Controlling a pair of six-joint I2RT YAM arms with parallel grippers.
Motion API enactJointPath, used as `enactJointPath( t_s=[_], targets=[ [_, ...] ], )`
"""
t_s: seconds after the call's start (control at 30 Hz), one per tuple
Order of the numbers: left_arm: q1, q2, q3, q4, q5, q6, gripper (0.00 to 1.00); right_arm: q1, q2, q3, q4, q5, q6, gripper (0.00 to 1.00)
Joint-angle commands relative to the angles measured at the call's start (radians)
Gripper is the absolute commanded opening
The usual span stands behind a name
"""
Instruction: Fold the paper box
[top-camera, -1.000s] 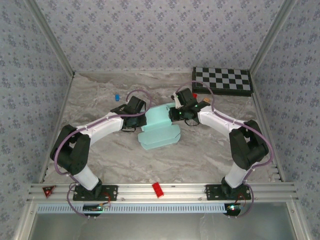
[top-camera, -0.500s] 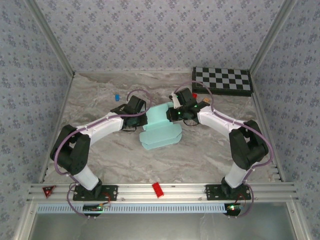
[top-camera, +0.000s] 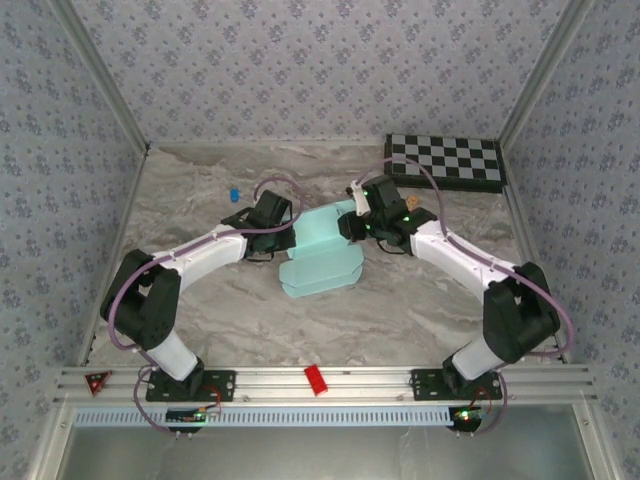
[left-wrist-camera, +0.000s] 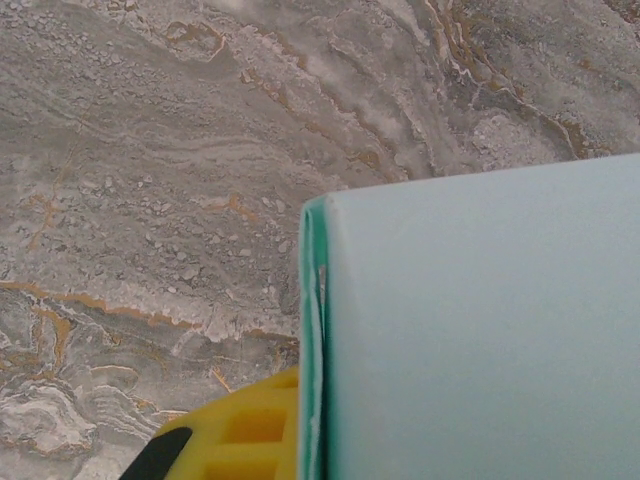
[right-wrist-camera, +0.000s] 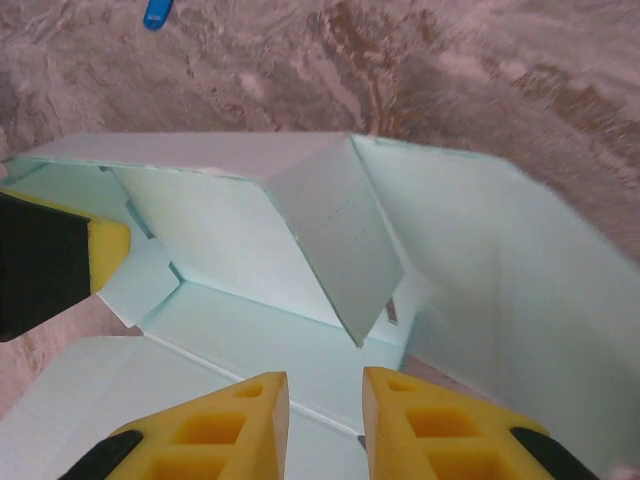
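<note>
Box sat mid-frame, half-folded; left gripper pressed one wall, seemingly propping it, clamp unclear, while right gripper hovered barely parted, empty.

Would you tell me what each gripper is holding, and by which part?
The left gripper appears to pinch the paper box by its raised side panel; the right gripper holds nothing.

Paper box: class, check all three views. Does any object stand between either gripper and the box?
Nothing visible does. The left gripper and right gripper are both right at the paper box, with a left finger beside a raised panel. The small blue piece and the checkerboard lie farther back, apart from it.
</note>
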Motion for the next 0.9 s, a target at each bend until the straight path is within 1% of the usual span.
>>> enactJointPath(
  t_s=[0.0, 0.07, 0.13, 0.27, 0.37, 0.43, 0.57, 0.63, 0.7, 0.87],
  targets=[
    [-0.005, -0.039, -0.003, 0.012, -0.016, 0.013, 0.00, -0.021, -0.067, -0.021, -0.027, 0.114, -0.030, 0.28],
    [-0.005, -0.042, -0.006, 0.012, -0.017, 0.018, 0.00, -0.029, -0.090, -0.032, -0.034, 0.188, -0.021, 0.28],
    [-0.005, -0.044, -0.006, 0.011, -0.015, 0.025, 0.00, -0.040, -0.114, -0.046, -0.046, 0.230, 0.010, 0.28],
    [-0.005, -0.047, -0.006, 0.012, -0.009, 0.030, 0.00, -0.083, -0.128, -0.059, -0.058, 0.244, 0.029, 0.28],
    [-0.005, -0.049, -0.007, 0.018, -0.001, 0.034, 0.00, -0.118, -0.115, -0.064, -0.069, 0.218, 0.028, 0.28],
    [-0.005, -0.050, -0.007, 0.024, 0.006, 0.030, 0.00, -0.144, -0.099, -0.063, -0.071, 0.171, 0.017, 0.28],
    [-0.006, -0.054, -0.008, 0.039, 0.028, 0.029, 0.00, -0.183, -0.072, -0.059, -0.065, 0.125, -0.002, 0.28],
    [-0.005, -0.052, -0.006, 0.043, 0.036, 0.028, 0.00, -0.199, -0.057, -0.061, -0.046, 0.074, -0.022, 0.28],
    [-0.006, -0.051, -0.007, 0.048, 0.042, 0.026, 0.00, -0.213, -0.037, -0.049, -0.038, 0.043, -0.070, 0.28],
    [-0.006, -0.049, -0.006, 0.055, 0.054, 0.026, 0.00, -0.217, 0.003, -0.027, -0.029, -0.033, -0.103, 0.28]
  ],
)
